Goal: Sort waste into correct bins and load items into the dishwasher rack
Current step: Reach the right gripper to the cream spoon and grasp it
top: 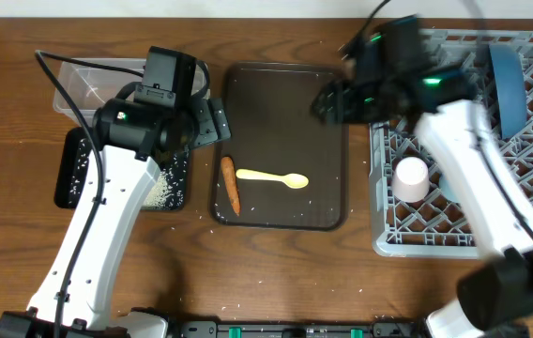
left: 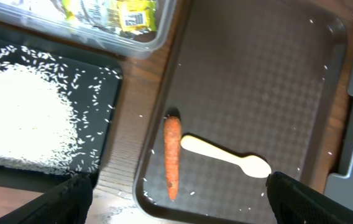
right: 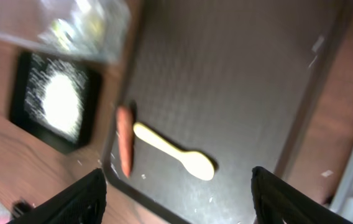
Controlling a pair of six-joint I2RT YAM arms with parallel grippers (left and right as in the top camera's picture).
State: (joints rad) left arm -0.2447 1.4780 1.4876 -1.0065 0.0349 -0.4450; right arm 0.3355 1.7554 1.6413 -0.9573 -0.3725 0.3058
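Note:
A thin orange carrot [top: 231, 185] and a pale yellow spoon [top: 273, 177] lie on the dark brown serving tray [top: 285, 94]; both show in the left wrist view [left: 172, 155] [left: 226, 157] and right wrist view [right: 124, 148] [right: 175, 151]. My left gripper [top: 212, 120] is open and empty above the tray's left edge. My right gripper [top: 327, 101] is open and empty over the tray's far right. The black tray [top: 71, 169] holds white rice [left: 21, 115]. The clear tub [top: 83, 84] holds yellow-green wrappers [left: 133, 12]. The grey rack [top: 529, 141] holds the dark blue plate [top: 504, 80] and pink cup [top: 411, 178].
Loose rice grains lie scattered on the wooden table [top: 276, 272] and on the serving tray's near edge. The right arm [top: 473, 178] stretches over the rack's left half.

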